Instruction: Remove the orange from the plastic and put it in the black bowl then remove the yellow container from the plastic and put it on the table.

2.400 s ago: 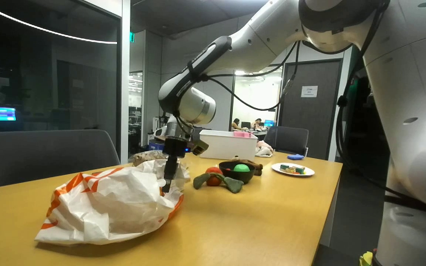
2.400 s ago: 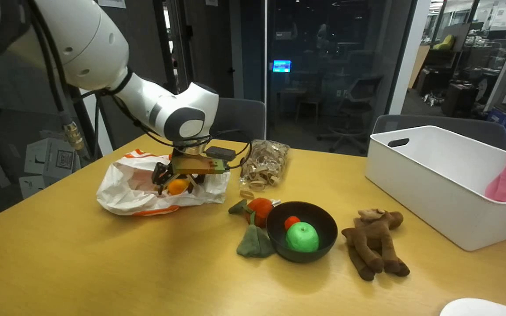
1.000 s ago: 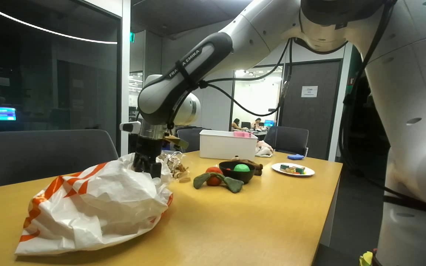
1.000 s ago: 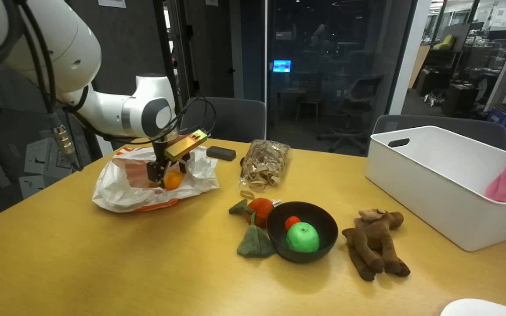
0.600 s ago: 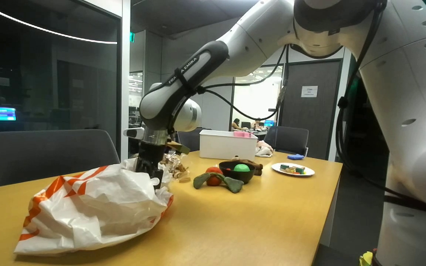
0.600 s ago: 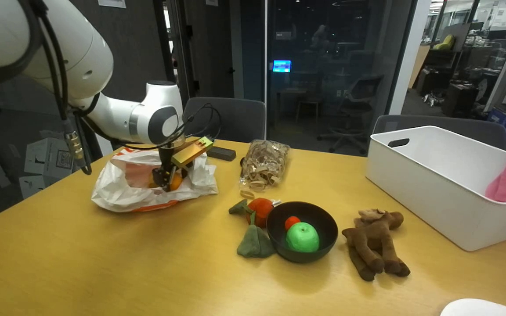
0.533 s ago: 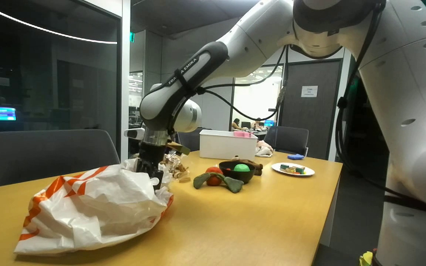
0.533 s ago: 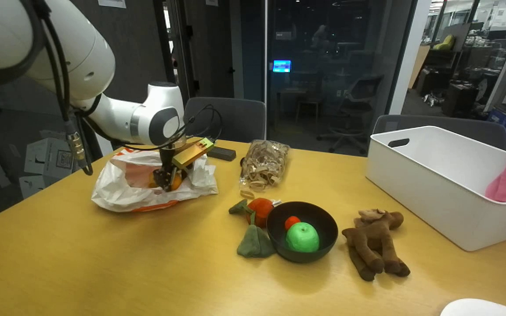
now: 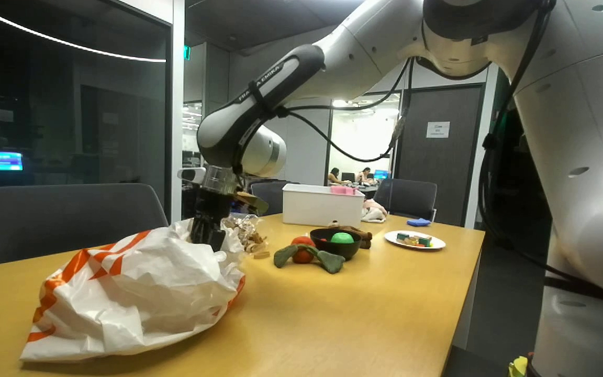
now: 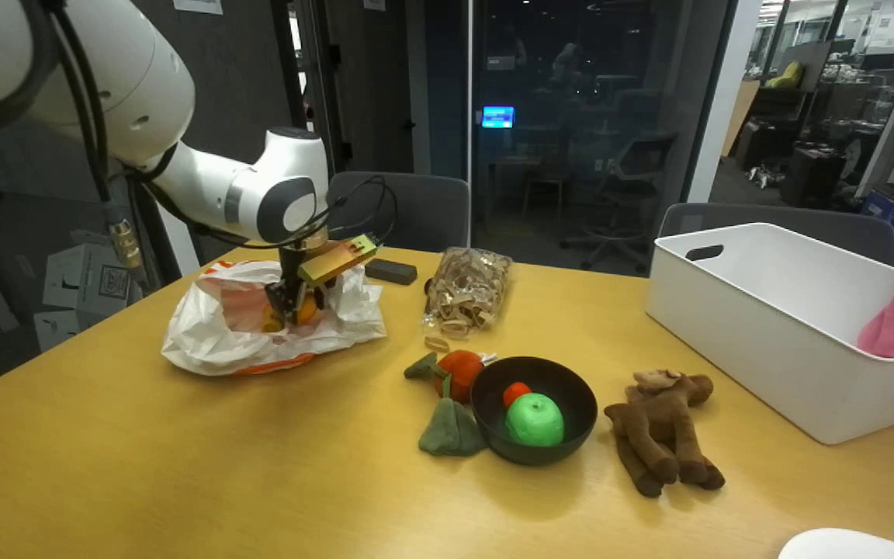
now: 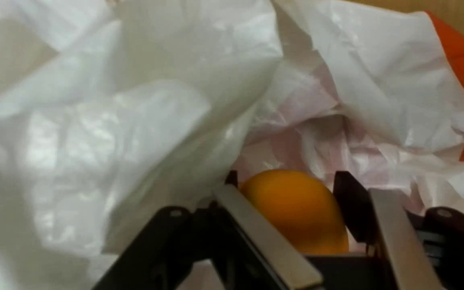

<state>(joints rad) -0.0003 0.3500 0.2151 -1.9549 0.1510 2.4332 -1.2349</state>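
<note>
Up a bit go the gripper (image 11: 286, 187) and orange (image 11: 298, 215), inside the plastic (image 9: 139, 298). It's blurry, but the orange looks pinched; the black bowl (image 10: 577, 407) should be next.

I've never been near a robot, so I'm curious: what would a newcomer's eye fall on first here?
Most likely the big white robot arm, stretching over the table in both exterior views. Its gripper is down in the open mouth of a crumpled white plastic bag, closed on an orange. Next, in an exterior view, a bright green apple-like ball sits in a black bowl, beside a brown plush animal.
</note>
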